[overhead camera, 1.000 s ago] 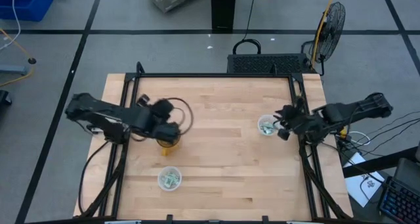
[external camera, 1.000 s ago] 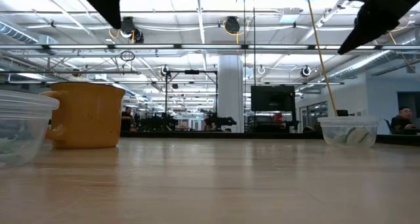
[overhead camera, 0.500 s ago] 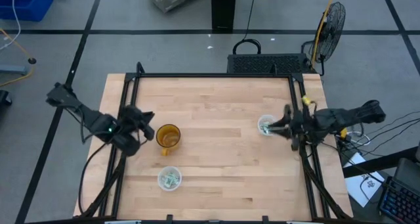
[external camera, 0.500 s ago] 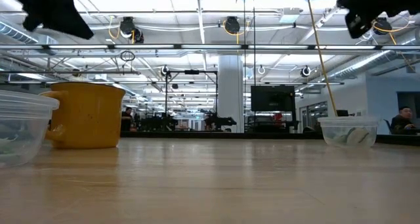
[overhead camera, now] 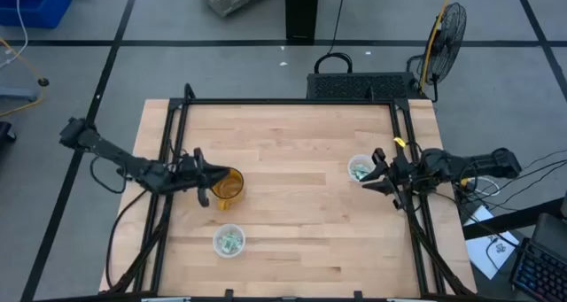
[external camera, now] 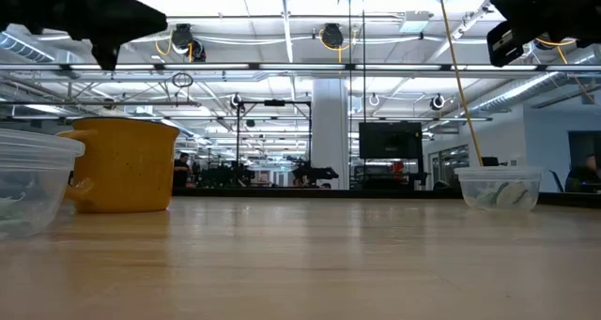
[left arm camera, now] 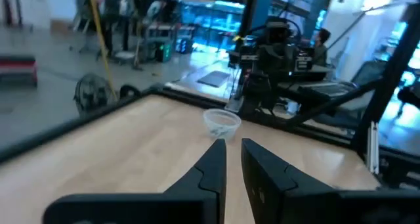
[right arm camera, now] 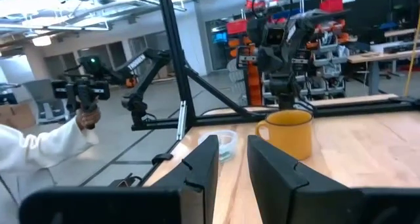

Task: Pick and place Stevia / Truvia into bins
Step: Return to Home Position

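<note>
Left end effector flanks amber cup; right end effector flanks a bin.

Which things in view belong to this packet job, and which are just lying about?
Job: left cup; right cup; packets, inside both; left claw, beside the mug; right claw, by the right cup.
Lying about: mug; fan; person's sleeve.
</note>
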